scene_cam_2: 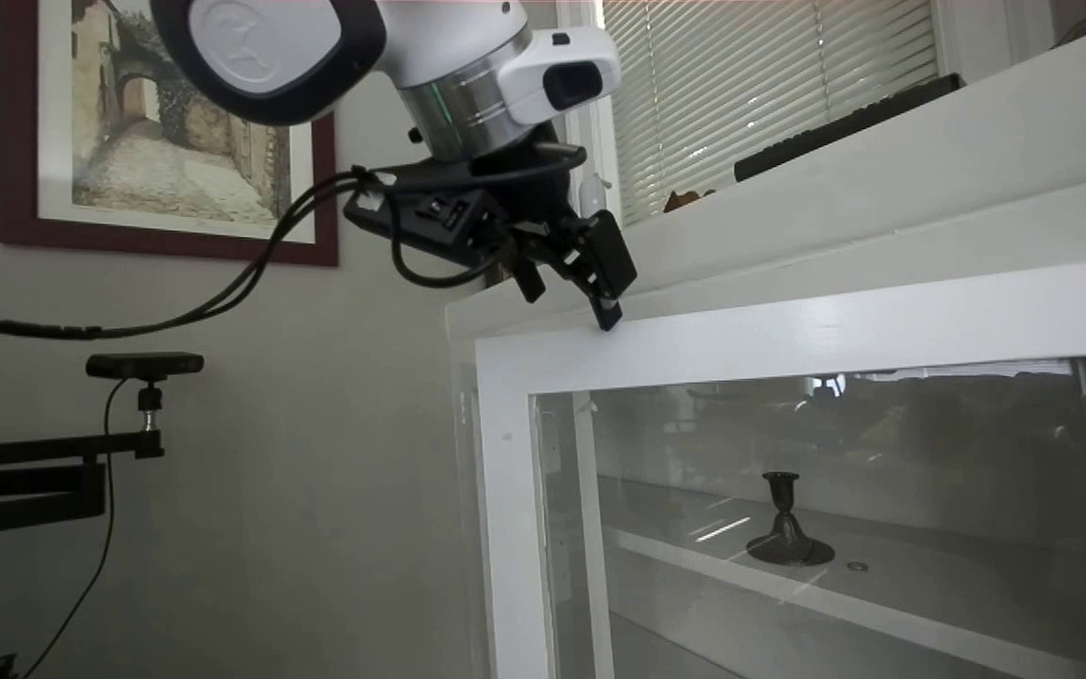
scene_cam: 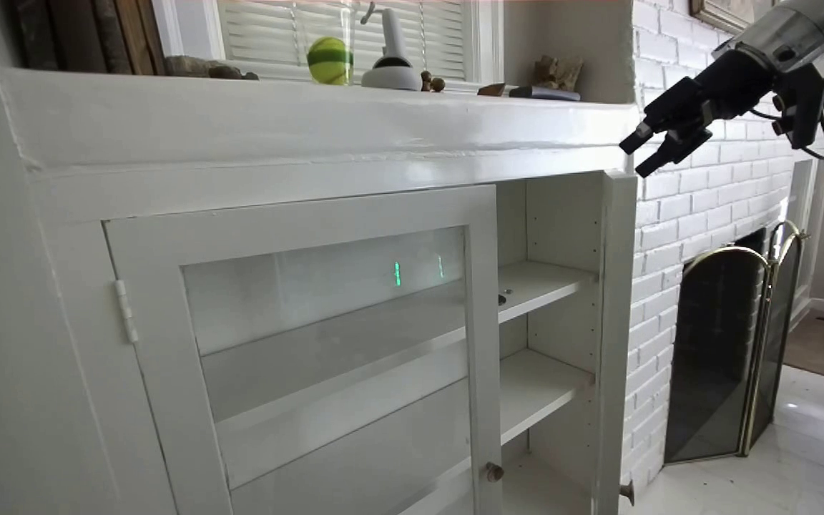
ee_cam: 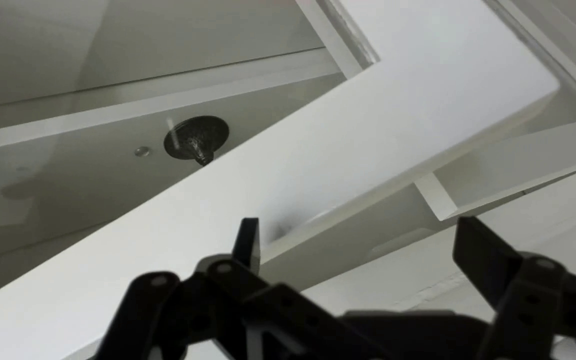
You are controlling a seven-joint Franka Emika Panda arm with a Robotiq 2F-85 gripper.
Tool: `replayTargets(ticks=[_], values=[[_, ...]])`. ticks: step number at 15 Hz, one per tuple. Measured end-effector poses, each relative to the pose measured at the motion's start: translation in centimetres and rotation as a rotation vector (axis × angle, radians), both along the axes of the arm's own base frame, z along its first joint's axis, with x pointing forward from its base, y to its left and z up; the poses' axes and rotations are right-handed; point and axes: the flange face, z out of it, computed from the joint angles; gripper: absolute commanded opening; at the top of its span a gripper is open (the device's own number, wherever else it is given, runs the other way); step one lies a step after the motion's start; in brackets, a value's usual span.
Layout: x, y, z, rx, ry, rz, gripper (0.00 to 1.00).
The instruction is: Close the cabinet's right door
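Fingers spread wide apart, released, hang at the top rail of the right door. In the wrist view one of them sits at seven o'clock, close by that rail, and its mate at four o'clock; whether the nearer one touches the rail cannot be told. The arm leans in from two o'clock in an exterior view.

That door stands ajar, swung out from the cabinet, seen almost edge-on toward four o'clock in an exterior view, a brown knob low on it. The left door lies across its own side of the cabinet, and white shelves show in the gap between the two.

Through the right door's glass, in an exterior view, a dark candlestick stands upright on a shelf toward four o'clock, a small round object just beside its base. At ten o'clock a framed picture hangs on the grey wall.

A yellow-green ball shows above the ledge at eleven o'clock in an exterior view; a fireplace screen stands past the right door, near four o'clock, by a white brick wall.
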Motion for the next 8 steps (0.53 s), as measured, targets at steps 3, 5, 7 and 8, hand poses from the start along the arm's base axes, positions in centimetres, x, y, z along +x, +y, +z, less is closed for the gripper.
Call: replayTargets(ticks=[3, 5, 7, 8], values=[[0.0, 0.9, 1.4, -0.03, -0.042, 0.04, 1.0], [-0.4, 1.8, 2.0, -0.032, -0.033, 0.089, 1.0], [-1.5, 2.7, 2.0, -0.028, 0.05, 0.142, 1.0], [-2.2, 3.2, 2.0, -0.025, 0.109, 0.158, 1.0]])
